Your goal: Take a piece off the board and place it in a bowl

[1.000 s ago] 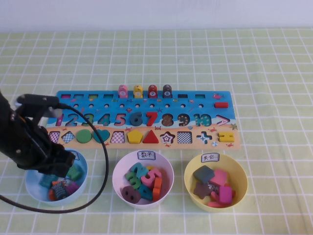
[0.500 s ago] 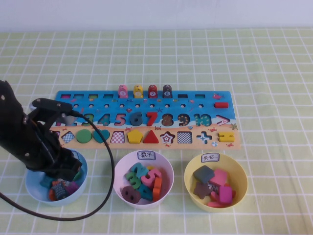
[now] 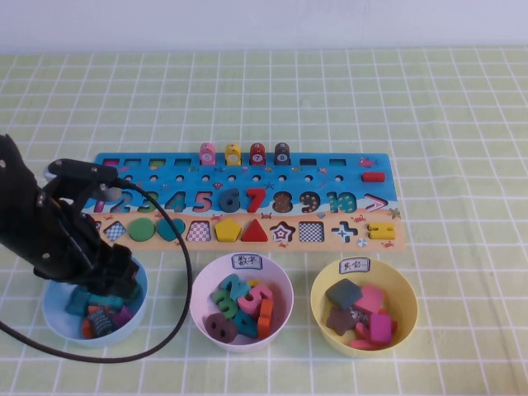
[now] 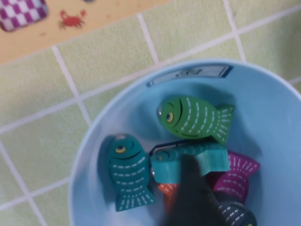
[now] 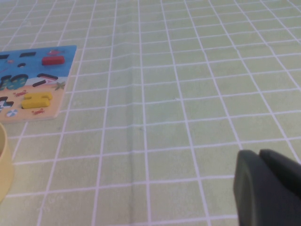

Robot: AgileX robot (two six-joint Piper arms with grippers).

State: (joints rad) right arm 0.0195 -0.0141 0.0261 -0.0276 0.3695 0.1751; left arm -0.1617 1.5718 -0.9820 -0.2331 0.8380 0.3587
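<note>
The teal piece (image 4: 207,157) lies on its side in the light blue bowl (image 4: 263,117), on top of several fish pieces. My left gripper (image 3: 114,276) hangs over this bowl (image 3: 51,318) at the front left and is open. One dark finger (image 4: 193,193) shows in front of the piece, not clamped on it. The board (image 3: 247,177) lies behind the bowls, and its corner shows in the left wrist view (image 4: 94,23). My right gripper (image 5: 258,155) is shut and empty above bare cloth, off to the right of the board (image 5: 28,89).
A pale pink bowl (image 3: 206,285) of numbers and a yellow bowl (image 3: 326,285) of shapes stand right of the blue bowl. Pink, yellow, red and dark blocks (image 3: 244,153) stand on the board's back row. My left arm's black cable (image 3: 183,272) loops in front of the blue bowl.
My left arm has shifted a little to the right and stayed over the blue bowl.
</note>
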